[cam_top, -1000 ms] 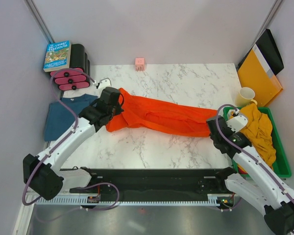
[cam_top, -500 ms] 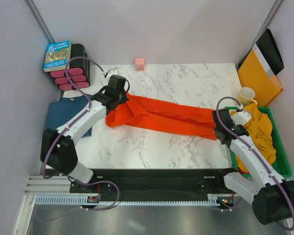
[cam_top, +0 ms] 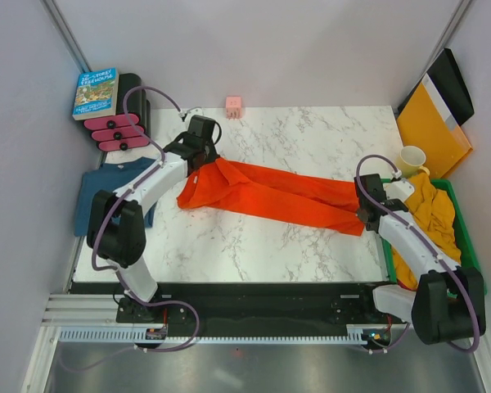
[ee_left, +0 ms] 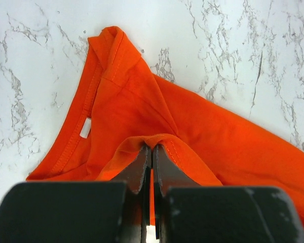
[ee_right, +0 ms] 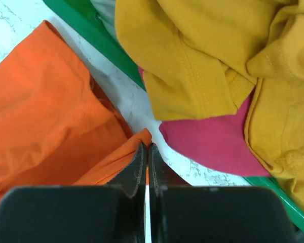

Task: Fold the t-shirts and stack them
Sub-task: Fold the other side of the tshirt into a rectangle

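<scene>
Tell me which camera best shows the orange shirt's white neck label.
The left wrist view: the white label sits plainly at the neck of the orange shirt. In the top view the label is too small to make out. The right wrist view shows only the shirt's other end.

A shirt [cam_top: 270, 195] lies stretched across the middle of the table [cam_top: 311, 139], its left end in my left pincer [ee_left: 152, 152], its right end in my right pincer [ee_right: 147, 150]. At the table's left edge lies a folded shirt [cam_top: 98, 196], with a book [cam_top: 96, 92] behind it in the far left corner. On the right a tray [cam_top: 473, 266] holds a heap of shirts [cam_top: 430, 209], with a mug [cam_top: 409, 161] just beyond it and a folder [cam_top: 432, 127] farther back.
</scene>
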Robot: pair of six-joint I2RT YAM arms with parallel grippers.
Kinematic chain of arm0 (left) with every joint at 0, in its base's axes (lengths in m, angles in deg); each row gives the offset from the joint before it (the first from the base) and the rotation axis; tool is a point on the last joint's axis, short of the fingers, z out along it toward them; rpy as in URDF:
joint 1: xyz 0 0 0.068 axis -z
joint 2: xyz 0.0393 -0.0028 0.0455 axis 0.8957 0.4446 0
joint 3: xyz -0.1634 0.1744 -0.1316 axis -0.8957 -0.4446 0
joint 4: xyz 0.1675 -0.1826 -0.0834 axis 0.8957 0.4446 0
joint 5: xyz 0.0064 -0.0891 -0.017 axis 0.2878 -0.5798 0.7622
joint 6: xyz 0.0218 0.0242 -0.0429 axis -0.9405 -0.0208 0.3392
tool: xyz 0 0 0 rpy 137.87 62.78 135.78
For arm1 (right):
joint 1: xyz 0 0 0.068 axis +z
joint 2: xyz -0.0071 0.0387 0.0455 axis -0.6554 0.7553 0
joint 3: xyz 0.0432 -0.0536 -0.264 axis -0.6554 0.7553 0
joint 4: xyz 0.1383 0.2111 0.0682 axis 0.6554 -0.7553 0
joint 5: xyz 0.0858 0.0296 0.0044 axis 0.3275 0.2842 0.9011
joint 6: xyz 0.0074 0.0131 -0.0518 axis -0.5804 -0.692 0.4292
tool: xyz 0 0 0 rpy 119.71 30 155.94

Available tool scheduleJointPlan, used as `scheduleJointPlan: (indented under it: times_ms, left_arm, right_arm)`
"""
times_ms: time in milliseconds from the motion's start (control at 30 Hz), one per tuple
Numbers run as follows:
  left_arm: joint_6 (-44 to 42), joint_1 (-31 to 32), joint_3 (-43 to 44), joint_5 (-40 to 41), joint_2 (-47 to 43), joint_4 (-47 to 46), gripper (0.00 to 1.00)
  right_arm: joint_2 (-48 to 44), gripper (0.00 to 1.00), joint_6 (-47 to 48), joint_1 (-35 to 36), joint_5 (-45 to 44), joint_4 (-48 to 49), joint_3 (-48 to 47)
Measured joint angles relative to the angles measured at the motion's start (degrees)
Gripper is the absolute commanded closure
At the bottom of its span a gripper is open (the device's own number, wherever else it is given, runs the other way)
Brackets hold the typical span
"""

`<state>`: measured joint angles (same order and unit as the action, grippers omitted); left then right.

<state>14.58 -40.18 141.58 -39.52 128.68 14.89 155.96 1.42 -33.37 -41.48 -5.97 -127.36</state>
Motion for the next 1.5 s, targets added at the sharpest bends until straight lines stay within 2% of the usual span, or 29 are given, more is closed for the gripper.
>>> scheduleJointPlan:
  times_ms: [433,1133,1200,1233,1267,1300,1367,1400,1467,1500]
  left_arm:
    - [-0.5,-1.7,4.9,-0.2,5.7,-0.3,0.98]
    - [-0.7,-4.2,5.2,0.0,10.9,-0.5,0.98]
    - [-0.7,-4.4,5.1,0.1,11.1,-0.5,0.96]
    - [-0.7,-4.5,5.2,0.1,11.3,-0.5,0.91]
    - [-0.7,-4.6,5.2,0.1,11.4,-0.4,0.86]
    - [-0.7,-4.7,5.2,0.1,11.5,-0.3,0.72]
    - [-0.9,-4.7,5.2,0.3,11.6,-0.2,0.58]
    - [-0.8,-4.7,5.2,0.6,11.6,-0.2,0.50]
    - [-0.9,-4.8,5.1,0.9,11.4,-0.2,0.44]
    - [-0.9,-4.8,5.2,1.1,11.3,0.0,0.41]
  right_arm:
    - [9.7,1.00,1.4,-1.2,0.0,4.9,-5.6]
    - [24.2,1.00,1.8,-1.5,0.0,10.8,-11.3]
    - [25.2,0.90,1.9,-1.5,0.1,10.9,-11.3]
    - [25.5,0.83,2.0,-1.5,0.1,11.0,-11.3]
    - [25.8,0.71,2.1,-1.6,0.3,11.0,-11.3]
    - [25.9,0.66,2.4,-1.6,0.5,11.1,-11.3]
    - [25.6,0.48,3.5,-1.6,1.1,12.0,-11.2]
    - [25.1,0.44,4.0,-1.6,1.4,12.5,-11.2]
    - [23.4,0.34,5.2,-1.6,1.8,13.2,-11.2]
    - [21.7,0.33,5.9,-1.4,2.0,13.5,-11.2]
